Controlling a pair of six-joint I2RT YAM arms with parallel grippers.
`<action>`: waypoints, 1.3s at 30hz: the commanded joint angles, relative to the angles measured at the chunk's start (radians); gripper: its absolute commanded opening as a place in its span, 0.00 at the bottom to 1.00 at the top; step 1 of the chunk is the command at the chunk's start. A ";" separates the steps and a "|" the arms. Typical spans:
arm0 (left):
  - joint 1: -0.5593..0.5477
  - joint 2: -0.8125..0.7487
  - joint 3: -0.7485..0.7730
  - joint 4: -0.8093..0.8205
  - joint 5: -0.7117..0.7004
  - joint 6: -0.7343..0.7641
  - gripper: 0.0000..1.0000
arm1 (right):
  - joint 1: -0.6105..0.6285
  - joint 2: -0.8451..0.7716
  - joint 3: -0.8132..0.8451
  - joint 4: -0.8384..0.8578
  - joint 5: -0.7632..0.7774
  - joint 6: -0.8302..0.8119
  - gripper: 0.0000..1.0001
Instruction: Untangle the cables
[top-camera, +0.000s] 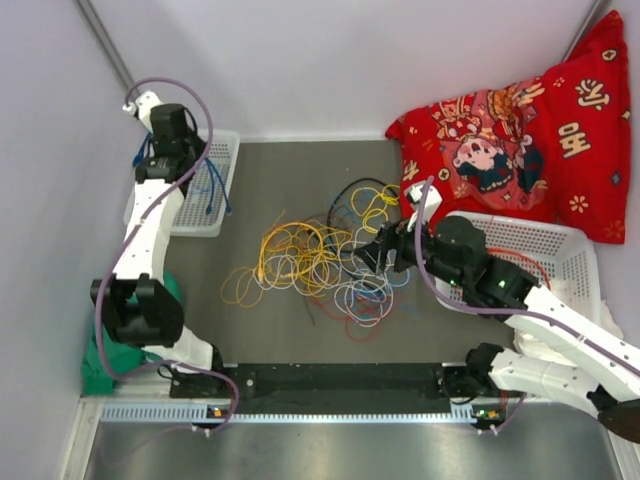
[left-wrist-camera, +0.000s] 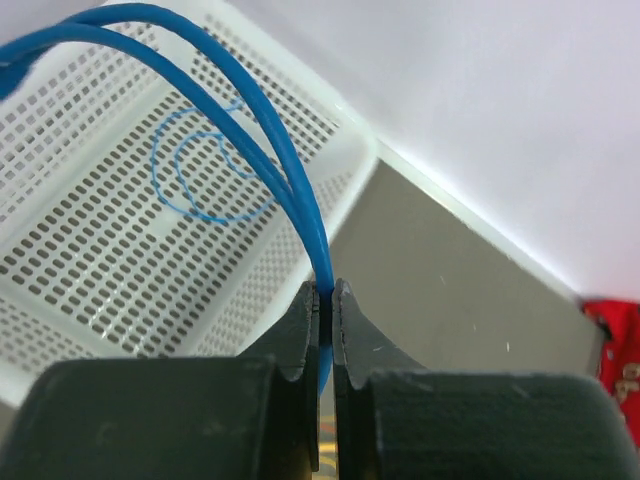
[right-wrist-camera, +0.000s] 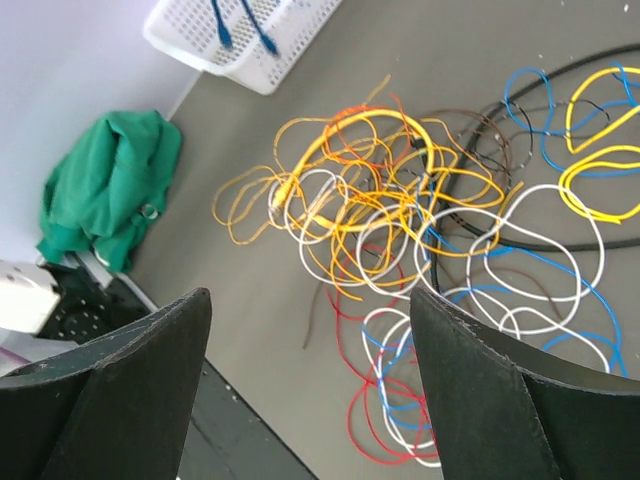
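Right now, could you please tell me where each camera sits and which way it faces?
Top camera: fixed above and behind the arms, looking down on the table; both arms show, with the cables between them.
Left wrist: looks past its own left gripper, shut on a blue cable, into a white basket.
Right wrist: looks down through its own open right gripper at the cables, a green cloth beyond.
Shared: top and right wrist both show the cables, basket and cloth.
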 joint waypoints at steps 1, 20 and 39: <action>0.095 0.069 0.080 0.113 0.096 -0.044 0.00 | 0.003 0.013 0.054 -0.023 0.021 -0.041 0.80; 0.115 -0.001 0.254 0.132 0.161 0.071 0.00 | -0.016 0.047 0.065 -0.016 -0.029 -0.059 0.79; -0.008 0.258 -0.004 0.268 -0.337 0.338 0.00 | -0.017 0.067 0.049 -0.041 0.011 -0.059 0.79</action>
